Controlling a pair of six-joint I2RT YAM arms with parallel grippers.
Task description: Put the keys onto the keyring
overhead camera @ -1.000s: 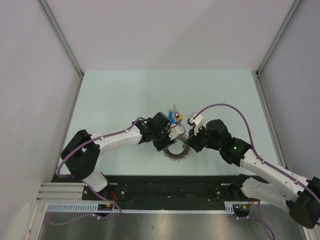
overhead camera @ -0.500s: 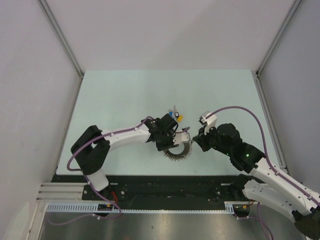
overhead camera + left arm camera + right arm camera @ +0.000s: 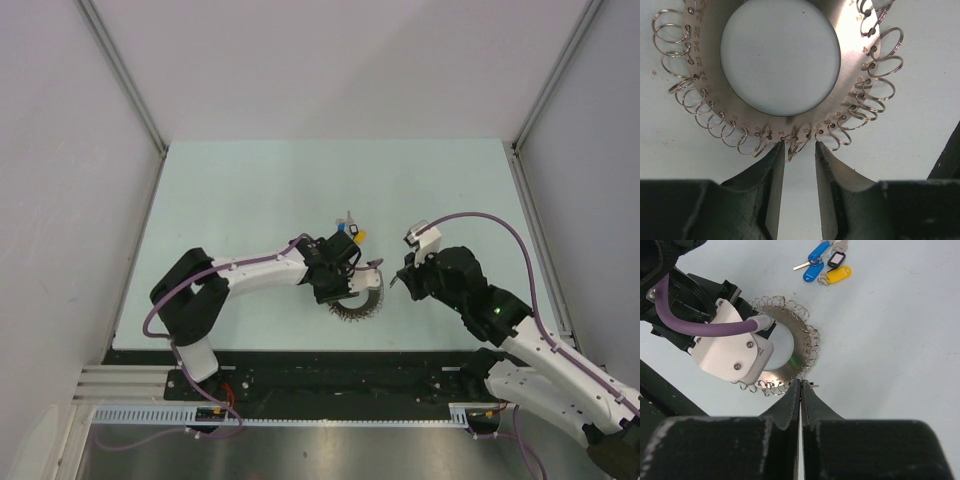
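The keyring [image 3: 855,65] [image 3: 362,305] is a flat silvery disc with an open centre and many small wire loops round its rim; it lies on the table [image 3: 230,200] between both arms. My left gripper [image 3: 799,146] hangs over it, open by a narrow gap, its tips at the rim with one loop between them. In the top view the left gripper [image 3: 340,285] covers part of the ring. My right gripper [image 3: 801,382] is shut, with its tips well above the table and to the right of the keyring [image 3: 802,347], clear of it; no loop is pinched. The keys [image 3: 826,266], blue, yellow and black-rimmed, lie loose beyond the ring [image 3: 350,233].
The pale green table is walled by white panels left, right and behind. A black rail [image 3: 340,375] with the arm bases runs along the near edge. The left wrist's camera housing and purple cable [image 3: 730,335] cover the ring's left part in the right wrist view.
The left gripper's jaws have narrowed and it has settled lower over the ring. The right arm has drawn back to the right, its gripper staying shut. Keys and ring have not moved.
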